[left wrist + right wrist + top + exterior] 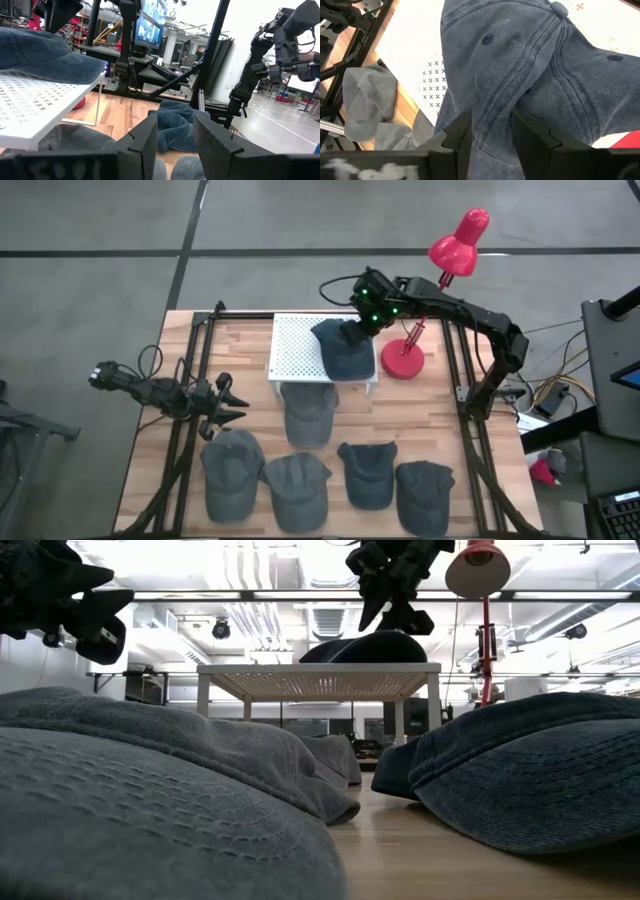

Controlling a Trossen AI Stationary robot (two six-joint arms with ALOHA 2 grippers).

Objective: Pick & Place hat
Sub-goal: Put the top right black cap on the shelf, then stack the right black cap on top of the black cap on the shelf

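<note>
Overhead, the right gripper [362, 320] hung directly over the dark blue hat [344, 350], which lay on the white perforated stand [296, 346] at the table's [250, 405] far side, its long axis running from the gripper toward the near edge. The left gripper [225, 405] waited well apart, beside the row of grey hats [233, 470].

From table height, the right gripper [392, 602] stood right at the hat's [365, 648] crown.

Through the right wrist camera, the fingers [457, 132] were parted with hat [520, 75] fabric showing between them; whether they pinched it I could not tell.

Through the left wrist camera, the left gripper [175, 142] stood partly open and empty.
</note>
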